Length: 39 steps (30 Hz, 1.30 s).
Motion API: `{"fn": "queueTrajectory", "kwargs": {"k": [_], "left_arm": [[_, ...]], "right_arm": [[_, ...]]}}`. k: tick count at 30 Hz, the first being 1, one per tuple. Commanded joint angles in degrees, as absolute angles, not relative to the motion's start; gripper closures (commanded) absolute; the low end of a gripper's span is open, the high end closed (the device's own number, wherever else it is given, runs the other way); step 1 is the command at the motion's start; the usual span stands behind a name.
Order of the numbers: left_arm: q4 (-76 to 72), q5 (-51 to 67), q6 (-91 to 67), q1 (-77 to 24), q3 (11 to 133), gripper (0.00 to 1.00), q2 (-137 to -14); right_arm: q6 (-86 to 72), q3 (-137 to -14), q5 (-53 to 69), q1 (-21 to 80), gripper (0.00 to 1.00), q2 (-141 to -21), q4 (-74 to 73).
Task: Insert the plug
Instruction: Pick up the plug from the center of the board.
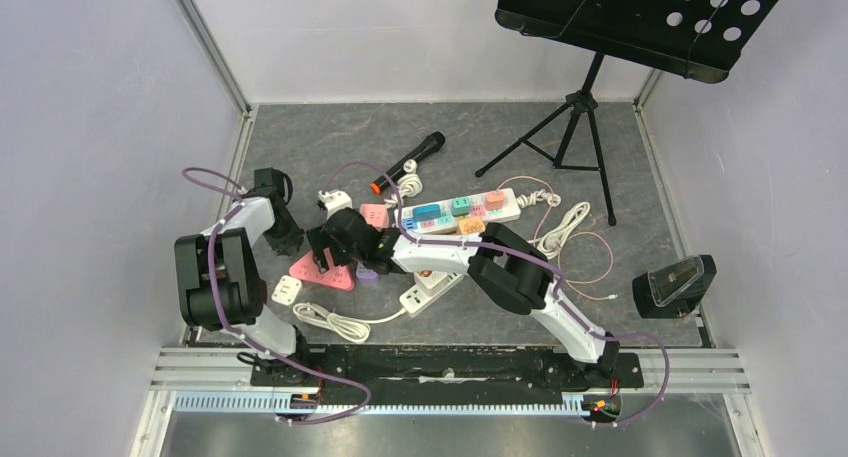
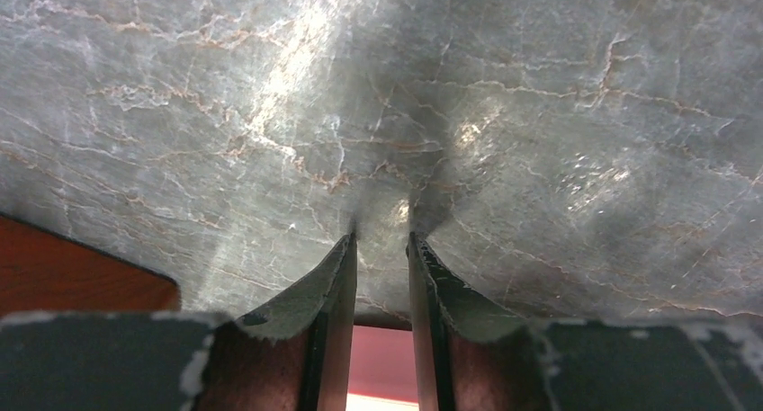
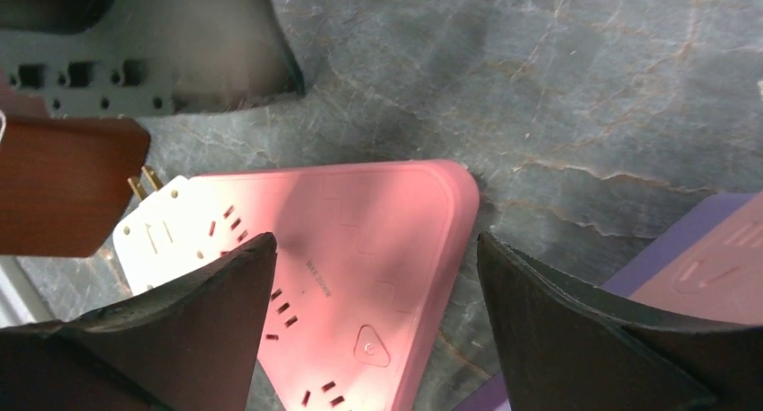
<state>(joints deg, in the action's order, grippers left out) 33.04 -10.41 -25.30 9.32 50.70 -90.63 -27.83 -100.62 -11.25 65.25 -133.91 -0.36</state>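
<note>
- Right wrist view: right gripper (image 3: 376, 240) hangs over the pink strip (image 3: 396, 204), jaws wide apart, holding nothing.
- White plug (image 3: 63, 186) adapter sits at the strip's left corner, its brass prongs (image 3: 142, 183) pointing toward the brown block, apparently not seated in any socket.
- Left gripper (image 2: 382, 236) shows a narrow gap above the table (image 2: 540, 114); it grips nothing.
- Risk: prongs tilted off the slots could scrape the face or bend if pushed.
- Risk: the strip, unpinned and probably light, may slide under pressure, leaving the plug half in.
- Risk: both grippers work close together and could collide.
</note>
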Motion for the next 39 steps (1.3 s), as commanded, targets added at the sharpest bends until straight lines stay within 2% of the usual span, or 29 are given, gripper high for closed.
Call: {"fn": "queueTrajectory", "kwargs": {"k": [1, 9, 19, 23, 25, 28, 31, 39], "left_arm": [[33.1, -9.0, -25.8, 8.6, 53.9, 0.67, -92.0], [32.6, -5.3, -25.6, 8.4, 54.0, 0.72, -93.1], [32.9, -3.4, -25.8, 8.5, 54.2, 0.75, -91.3], [32.9, -2.3, -25.9, 8.5, 54.2, 0.76, -90.8], [33.0, -2.2, -26.0, 8.5, 54.2, 0.76, -90.4], [33.0, -2.7, -26.0, 8.5, 54.0, 0.76, -89.9], [33.2, -3.6, -25.8, 8.4, 53.9, 0.76, -90.5], [33.9, -4.5, -26.9, 7.5, 53.0, 0.77, -93.4]], "right_arm": [[-30.1, -101.3, -4.9, 64.7, 0.15, -134.8, -1.6], [-33.9, -97.6, 3.7, 63.7, 0.15, -133.6, 3.4], [-33.2, -86.2, 6.8, 63.1, 0.46, -126.0, 17.3], [-34.0, -85.1, 10.3, 63.0, 0.50, -125.7, 20.0], [-34.8, -84.5, 11.5, 63.0, 0.46, -125.6, 21.5], [-34.8, -86.2, 7.8, 63.1, 0.30, -126.6, 17.9], [-33.3, -88.3, 3.3, 63.1, 0.21, -128.5, 15.1], [-31.5, -93.1, 3.0, 63.7, 0.21, -135.1, 13.8]]}}
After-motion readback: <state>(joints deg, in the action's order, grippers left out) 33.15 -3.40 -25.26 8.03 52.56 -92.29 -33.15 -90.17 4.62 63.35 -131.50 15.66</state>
